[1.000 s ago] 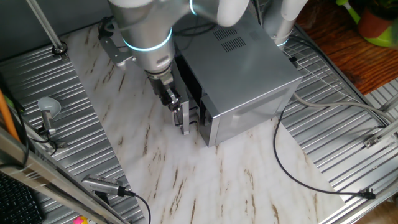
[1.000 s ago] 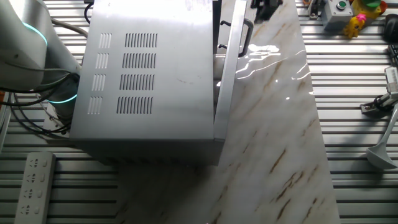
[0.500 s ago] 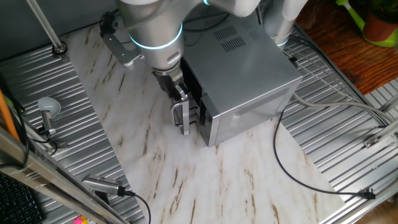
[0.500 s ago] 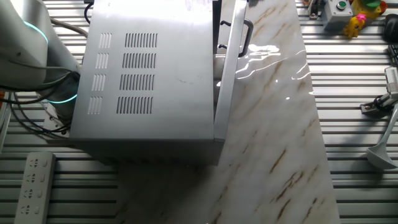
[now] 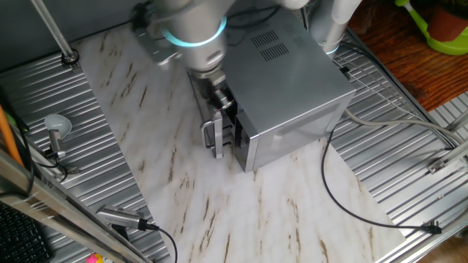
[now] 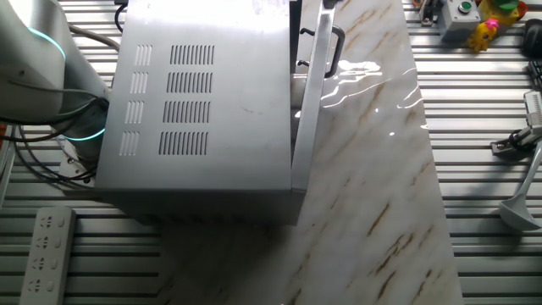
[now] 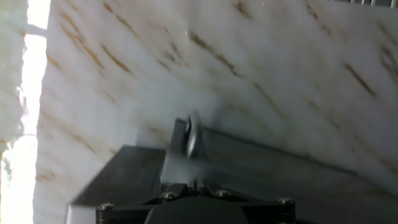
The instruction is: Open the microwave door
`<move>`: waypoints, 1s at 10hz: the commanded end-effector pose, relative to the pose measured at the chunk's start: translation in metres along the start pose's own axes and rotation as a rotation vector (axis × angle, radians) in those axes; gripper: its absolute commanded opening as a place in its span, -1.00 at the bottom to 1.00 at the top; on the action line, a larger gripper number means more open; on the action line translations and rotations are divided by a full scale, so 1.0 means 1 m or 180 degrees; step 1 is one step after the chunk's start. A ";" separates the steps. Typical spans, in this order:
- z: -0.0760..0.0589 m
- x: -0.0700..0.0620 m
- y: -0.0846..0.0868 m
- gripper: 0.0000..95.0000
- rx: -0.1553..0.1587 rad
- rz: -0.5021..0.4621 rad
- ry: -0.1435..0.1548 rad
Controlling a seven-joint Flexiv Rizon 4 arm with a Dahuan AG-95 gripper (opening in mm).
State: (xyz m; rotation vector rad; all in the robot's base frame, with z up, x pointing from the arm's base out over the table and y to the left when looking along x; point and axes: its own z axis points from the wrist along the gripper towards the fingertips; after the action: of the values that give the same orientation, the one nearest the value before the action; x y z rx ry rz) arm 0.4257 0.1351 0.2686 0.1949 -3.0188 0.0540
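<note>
The silver-grey microwave [image 5: 292, 88] stands on the marble table. Its door [image 5: 220, 140] is ajar by a narrow gap, with the bar handle [image 5: 209, 136] on its outer face. In the other fixed view the door [image 6: 308, 93] stands slightly off the box, handle [image 6: 337, 47] at the far end. My gripper [image 5: 221, 99] hangs over the door's top edge by the gap, blurred. In the hand view I look down on the door's grey edge [image 7: 261, 171] and the handle [image 7: 193, 134]. My fingers show at the middle of the hand's dark base.
A black cable [image 5: 329, 183] loops over the table right of the microwave. Metal tools [image 5: 55, 131] lie on the left grating. A power strip [image 6: 49, 254] lies by the microwave's back. A button box [image 6: 461, 17] and a clamp [image 6: 517, 140] sit on the other grating.
My hand has moved from beside the handle's outer side up and across to above the door's edge and gap. The door's angle looks unchanged.
</note>
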 end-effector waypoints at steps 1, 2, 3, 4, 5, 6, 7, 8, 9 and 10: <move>0.005 0.004 0.002 -1.00 -0.0053 0.0020 0.0022; 0.008 0.006 0.002 -1.00 -0.0088 0.0030 0.0012; 0.012 0.004 -0.001 -1.00 -0.0073 -0.0016 -0.0025; 0.014 0.000 -0.003 -1.00 -0.0055 -0.0058 -0.0064; 0.016 -0.007 -0.006 -1.00 -0.0048 -0.0095 -0.0086; 0.015 -0.012 -0.008 -1.00 -0.0041 -0.0122 -0.0085; 0.011 -0.022 -0.012 -1.00 -0.0038 -0.0151 -0.0078; 0.009 -0.028 -0.015 -1.00 -0.0039 -0.0178 -0.0075; 0.005 -0.038 -0.021 -1.00 -0.0035 -0.0236 -0.0077; 0.003 -0.048 -0.026 -1.00 -0.0033 -0.0312 -0.0092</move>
State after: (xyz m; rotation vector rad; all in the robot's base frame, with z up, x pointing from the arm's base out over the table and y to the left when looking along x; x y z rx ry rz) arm 0.4780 0.1161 0.2603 0.3394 -3.0254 0.0295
